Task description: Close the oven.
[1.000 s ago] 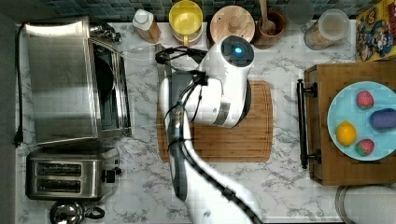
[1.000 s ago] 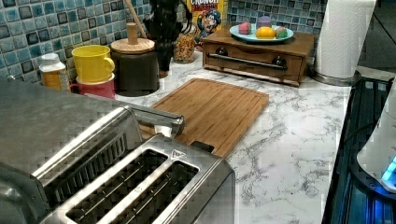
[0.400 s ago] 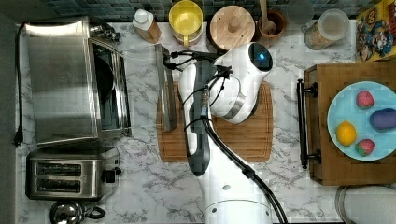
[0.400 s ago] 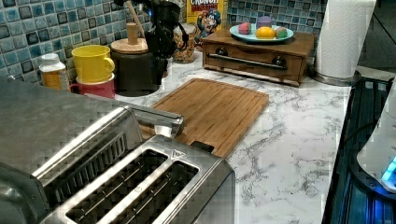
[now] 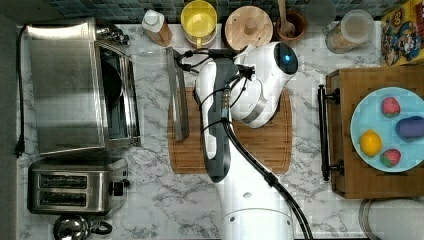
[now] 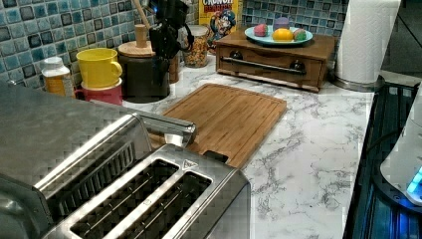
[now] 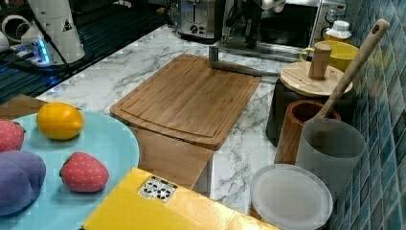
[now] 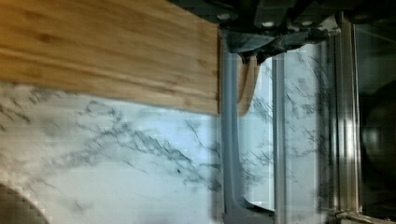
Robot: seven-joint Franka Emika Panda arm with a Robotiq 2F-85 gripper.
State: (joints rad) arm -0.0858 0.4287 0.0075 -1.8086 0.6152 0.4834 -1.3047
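The steel oven [image 5: 65,85] stands at the top view's left with its glass door [image 5: 150,90] folded down flat over the marble. Its dark interior [image 8: 378,126] is exposed. The long bar handle [image 5: 177,95] lies along the cutting board's edge and also shows in the left view [image 6: 164,124], right view [image 7: 244,67] and wrist view [image 8: 231,140]. My gripper [image 5: 182,59] hangs just above the handle's end nearest the backsplash, dark against the tiles in the left view [image 6: 166,27].
A two-slot toaster [image 5: 75,186] sits beside the oven. A wooden cutting board [image 5: 250,145] lies under my arm. A yellow mug [image 5: 199,21], lidded canister [image 5: 248,26] and bottle [image 5: 156,25] line the backsplash. A drawer box with a fruit plate [image 5: 387,125] stands at the top view's right.
My arm's upper links have swung toward the top view's right, uncovering the handle. The gripper stays near the handle's back end. The door remains down.
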